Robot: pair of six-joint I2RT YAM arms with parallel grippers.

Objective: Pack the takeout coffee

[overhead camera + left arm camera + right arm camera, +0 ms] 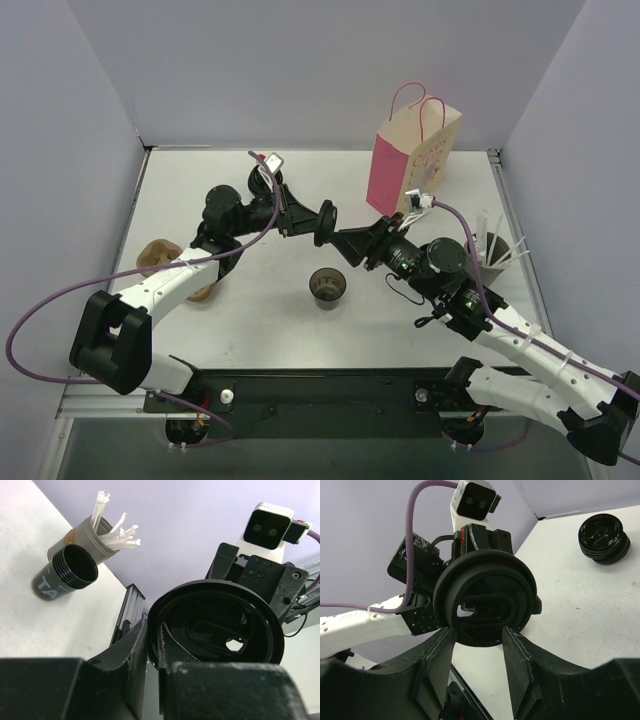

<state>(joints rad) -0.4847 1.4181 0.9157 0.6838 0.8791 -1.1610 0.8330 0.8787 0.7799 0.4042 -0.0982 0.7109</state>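
With the left claw (152,640): pinches a black lid (215,625) by its rim, jaws narrowed onto the edge, lid upright in the air. With the right claw (476,632): stands about half spread, fingers flanking the same lid's lower rim from the opposite face; cannot tell whether touching. Below both claws, towards the arm bases, on the table (250,330): an open dark cup (328,287), upright, apart from either claw. Beyond the right claw: the pink paper bag (395,170), upright.
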